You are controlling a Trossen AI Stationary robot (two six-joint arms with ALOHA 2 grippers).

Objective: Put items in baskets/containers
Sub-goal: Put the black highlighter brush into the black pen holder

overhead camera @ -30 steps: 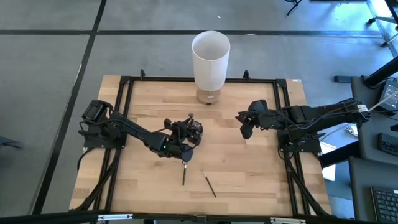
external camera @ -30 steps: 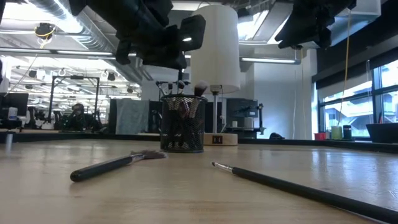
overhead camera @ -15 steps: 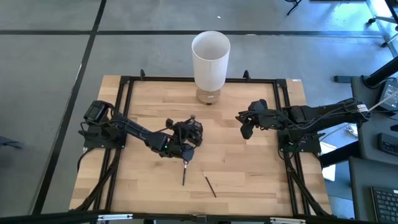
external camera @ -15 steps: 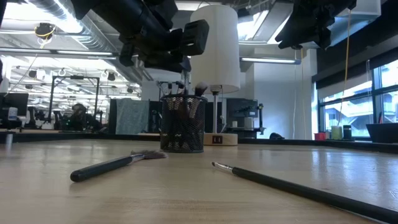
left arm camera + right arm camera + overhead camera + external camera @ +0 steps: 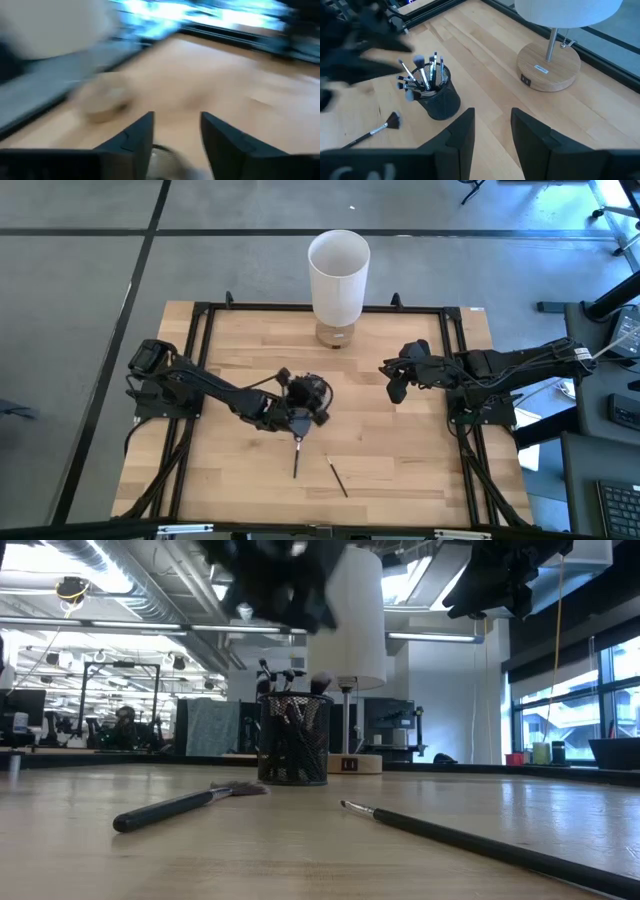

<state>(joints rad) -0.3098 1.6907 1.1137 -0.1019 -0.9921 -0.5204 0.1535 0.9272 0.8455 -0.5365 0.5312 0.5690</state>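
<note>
Two makeup brushes lie on the pale wooden table (image 5: 400,450), with an open-plan office behind. The fan brush (image 5: 296,458) runs near-to-far, bristles toward the dark mesh cup (image 5: 440,97); the thin brush (image 5: 339,477) lies diagonally, rightward. Left gripper (image 5: 296,418) hovers beside the cup, jaws parted, empty. Right gripper (image 5: 392,380) waits right, parted, empty.

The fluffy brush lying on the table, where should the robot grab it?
Grip the fluffy brush around the middle of its slim dark handle, coming straight down from above. It lies flat and alone on the table, with the fanned bristles pointing toward the cup, so pinch across the handle.
</note>
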